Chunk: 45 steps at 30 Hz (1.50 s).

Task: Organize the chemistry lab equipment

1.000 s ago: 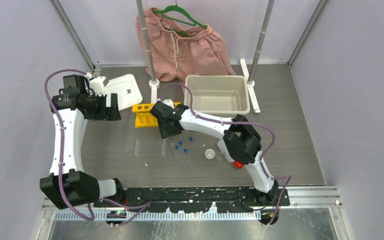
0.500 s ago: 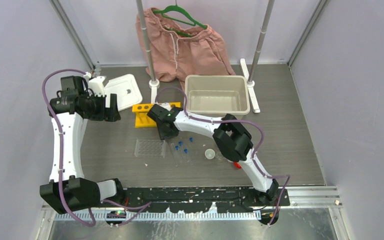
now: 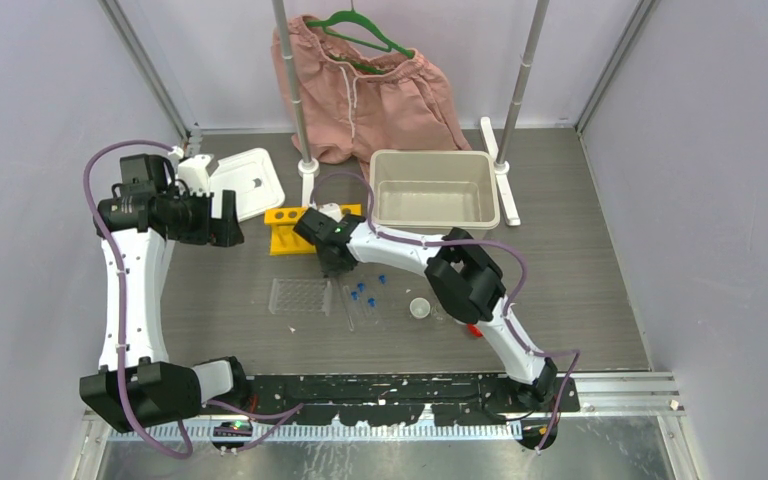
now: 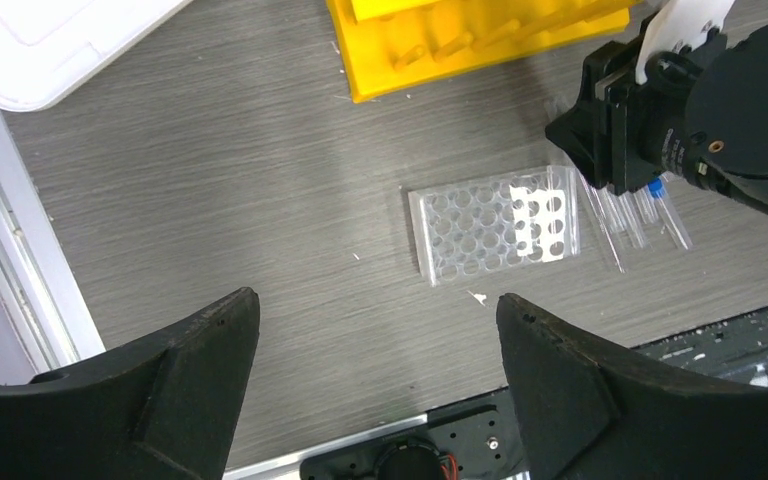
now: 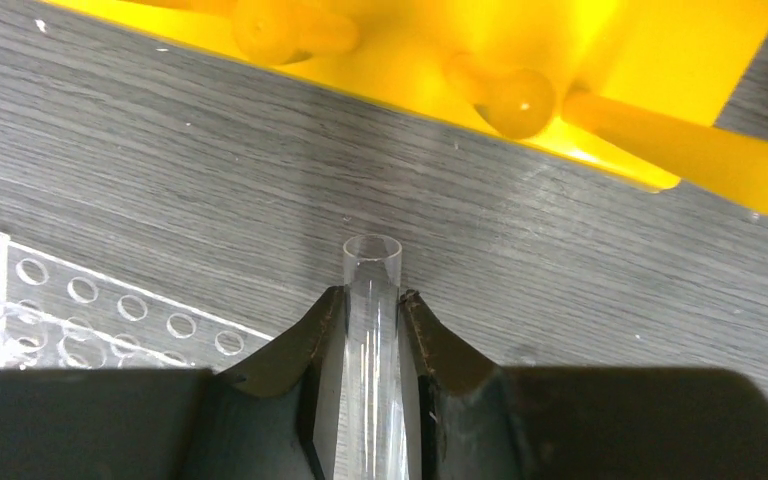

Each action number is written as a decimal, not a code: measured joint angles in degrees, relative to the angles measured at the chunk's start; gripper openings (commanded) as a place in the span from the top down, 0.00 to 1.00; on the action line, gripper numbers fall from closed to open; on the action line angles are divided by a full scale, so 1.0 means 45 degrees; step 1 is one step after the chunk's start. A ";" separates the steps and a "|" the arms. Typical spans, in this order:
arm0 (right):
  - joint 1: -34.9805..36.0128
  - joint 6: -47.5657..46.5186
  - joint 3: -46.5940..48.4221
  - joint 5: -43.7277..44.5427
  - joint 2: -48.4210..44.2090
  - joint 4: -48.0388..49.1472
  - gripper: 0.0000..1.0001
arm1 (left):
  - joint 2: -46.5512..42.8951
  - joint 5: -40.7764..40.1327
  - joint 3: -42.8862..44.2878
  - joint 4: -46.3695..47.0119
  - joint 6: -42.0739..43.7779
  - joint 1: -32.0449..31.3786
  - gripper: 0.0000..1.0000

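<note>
The right gripper (image 5: 372, 305) has just pinched shut on a clear tube (image 5: 371, 255), close to the yellow tube rack (image 5: 480, 60); I think it can now lift the tube into a hole; the left gripper (image 4: 377, 298) hangs wide, holding nothing, above the bare table by the white tray.

Clear grid rack (image 4: 495, 225) near yellow tube rack (image 4: 480, 40)
</note>
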 measured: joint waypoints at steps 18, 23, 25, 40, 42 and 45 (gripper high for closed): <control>0.0495 0.0495 0.2331 0.1413 -0.4265 0.1787 0.93 | -0.0199 0.4153 0.1069 -0.1700 0.0563 0.0000 0.15; 0.0816 0.0525 0.3371 0.2127 -0.3842 0.2686 0.94 | -0.0189 0.5848 0.1064 -0.1982 0.0874 0.0000 0.26; 0.0952 0.0529 0.3536 0.2273 -0.3706 0.3002 0.94 | -0.0131 0.6441 0.1064 -0.2084 0.0991 0.0000 0.30; 0.1239 0.0976 0.3555 0.2361 -0.3483 0.4323 0.95 | 0.0500 0.8189 0.0699 -0.2667 0.2113 0.0000 0.61; 0.1239 0.1044 0.3555 0.2331 -0.3483 0.4376 0.95 | 0.0622 0.8204 0.0607 -0.2681 0.2210 0.0000 0.64; 0.1234 0.1195 0.3555 0.2244 -0.3483 0.4420 0.95 | 0.0816 0.8213 0.0495 -0.2671 0.2278 0.0000 0.68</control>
